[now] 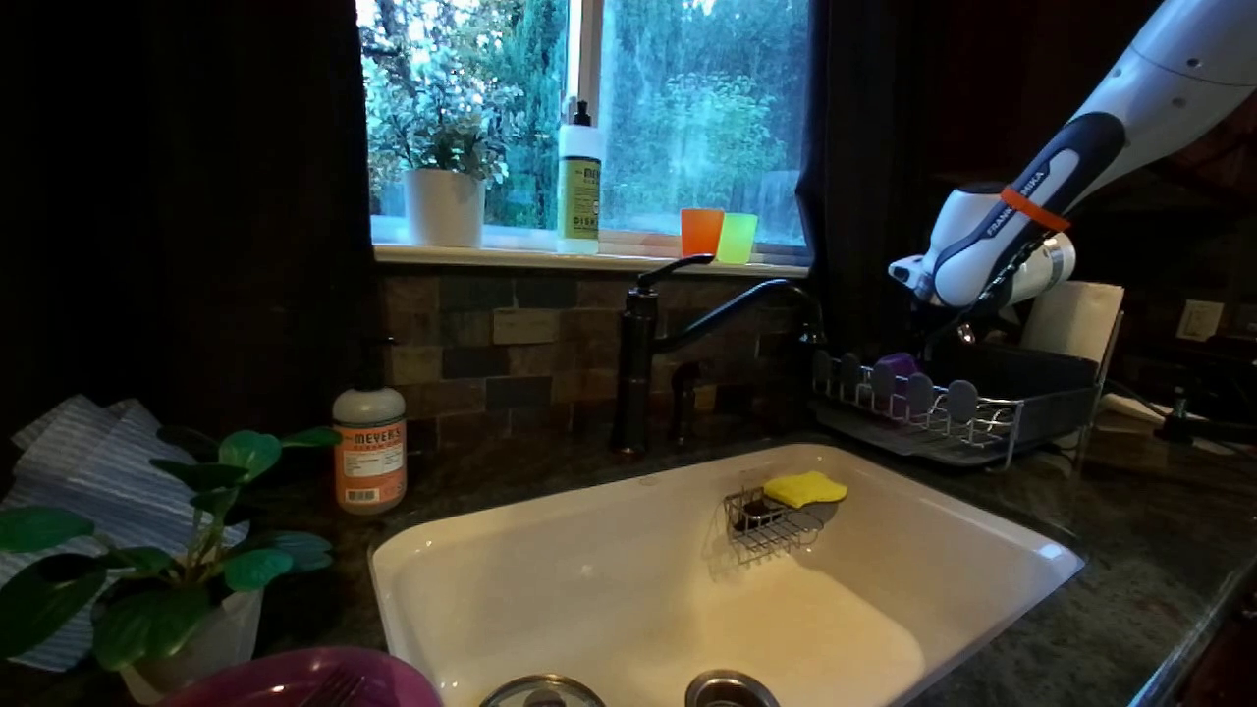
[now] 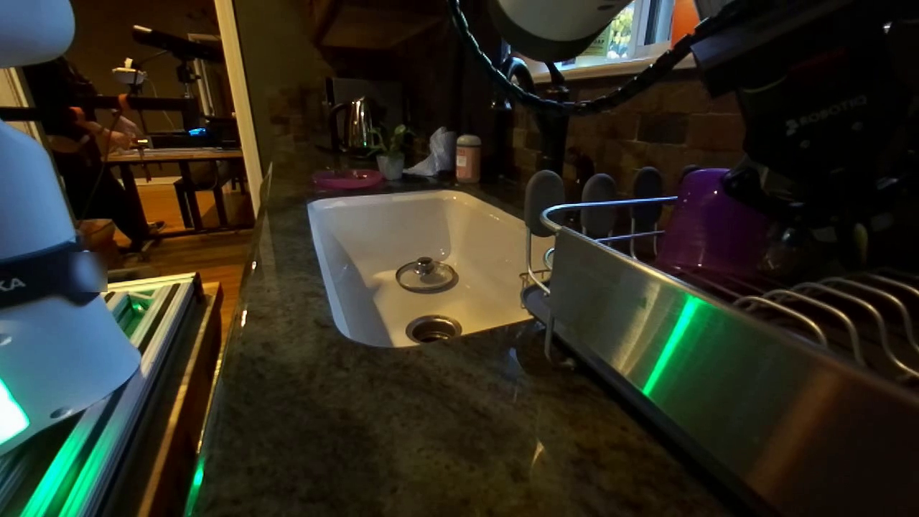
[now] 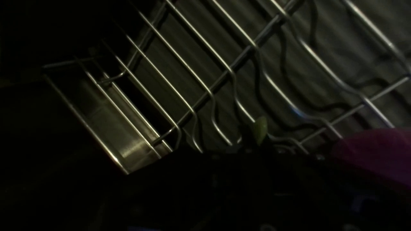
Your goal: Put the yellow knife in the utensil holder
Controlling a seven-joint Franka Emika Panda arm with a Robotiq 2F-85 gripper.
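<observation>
In the wrist view a small yellow-green end, which looks like the yellow knife [image 3: 260, 129], shows between my dark fingertips. My gripper [image 3: 255, 139] looks shut on it, though the view is very dark and the rest of the knife is hidden. In an exterior view the gripper [image 2: 818, 172] points down over the dish rack [image 2: 624, 301], close beside a purple cup [image 2: 707, 222]. The knife cannot be made out in the exterior views. I cannot clearly pick out the utensil holder; a metal-walled end section [image 3: 109, 128] of the rack shows at left in the wrist view.
The rack's wires [image 3: 208, 89] lie under the gripper. Grey-tipped prongs [image 1: 962, 401] line the rack's edge. A white sink [image 1: 609, 570] with a yellow sponge [image 1: 805, 488] is beside the rack. A dark faucet [image 1: 638, 363] stands behind the sink.
</observation>
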